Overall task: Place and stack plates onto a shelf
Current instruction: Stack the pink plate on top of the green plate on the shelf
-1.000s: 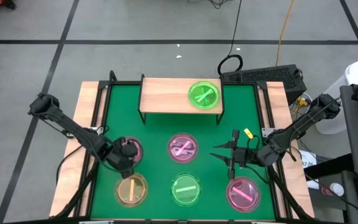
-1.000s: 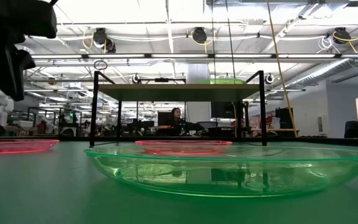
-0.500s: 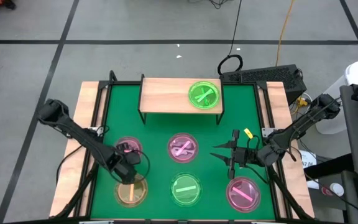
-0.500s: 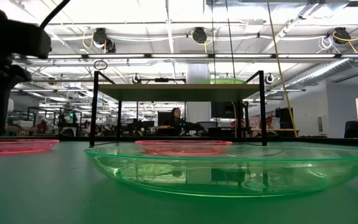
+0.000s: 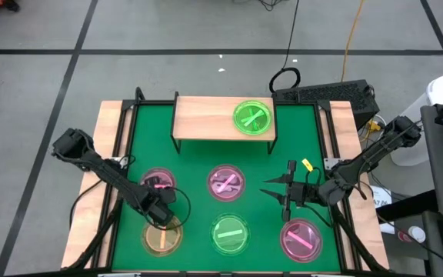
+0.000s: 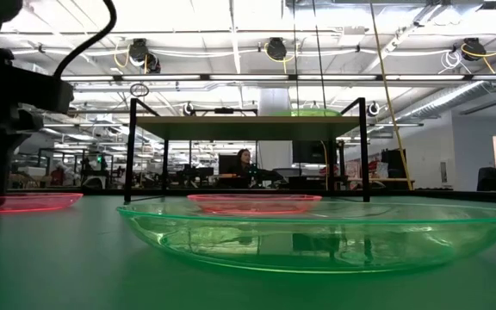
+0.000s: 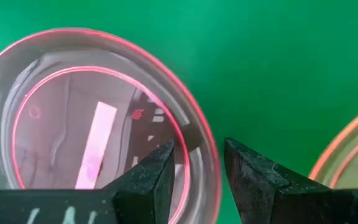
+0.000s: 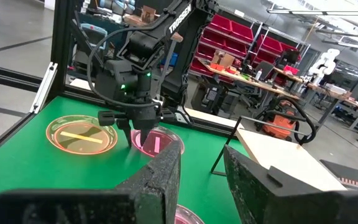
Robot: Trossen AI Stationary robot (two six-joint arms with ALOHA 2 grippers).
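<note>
The left gripper [image 5: 162,213] has dropped over the left pink plate [image 7: 92,118], fingers slightly parted astride its rim and nothing gripped yet, so a pickup looks near, while the right gripper [image 5: 271,191] waits open beside the shelf [image 5: 206,119].

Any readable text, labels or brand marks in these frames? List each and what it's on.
"TROSSEN": white lettering on the left arm, readable in the right wrist view only.
The plates' centre marks are plain bars and crosses, not writing.
Screens and shelf bins in the room behind: too small to read.
Nothing else legible.
</note>
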